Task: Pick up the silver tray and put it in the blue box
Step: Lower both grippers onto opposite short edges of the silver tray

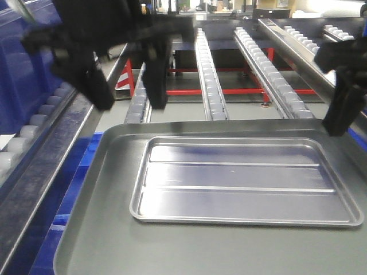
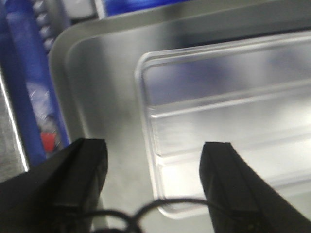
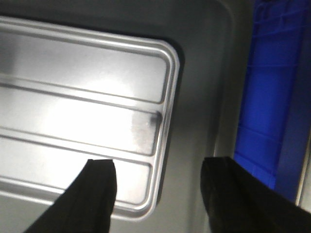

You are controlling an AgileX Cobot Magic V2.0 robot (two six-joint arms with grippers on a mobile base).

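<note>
Two trays are sitting one inside the other near the middle of the scene: the silver tray (image 1: pixel 241 183), shiny, with two straight ridges across its base, is lying flat inside the larger grey tray (image 1: pixel 103 229), closer to that tray's right side than its left. Nothing else is lying in either tray. Bright blue plastic of the blue box (image 3: pixel 267 97) is showing just beyond the grey tray's left and right edges and lower down, though whether the grey tray is resting on it cannot be told. A darker blue crate (image 1: pixel 23 69) is standing at the far left beside a roller track (image 1: pixel 209 74), and more tracks are running away toward a red frame (image 1: pixel 229 90) at the far side. The left end effector (image 1: pixel 126 103) is hovering over the far left part of the grey tray with its jaws spread wide and nothing between them; in its wrist view one finger (image 2: pixel 82 170) is hanging over the grey tray's bare base and the other over the silver tray's base, with the silver tray's left lip lying between them. The right end effector (image 3: pixel 160 179) is likewise gaping wide and empty at the far right, straddling the silver tray's right lip from above. Whether any fingertip is touching metal cannot be told.
</note>
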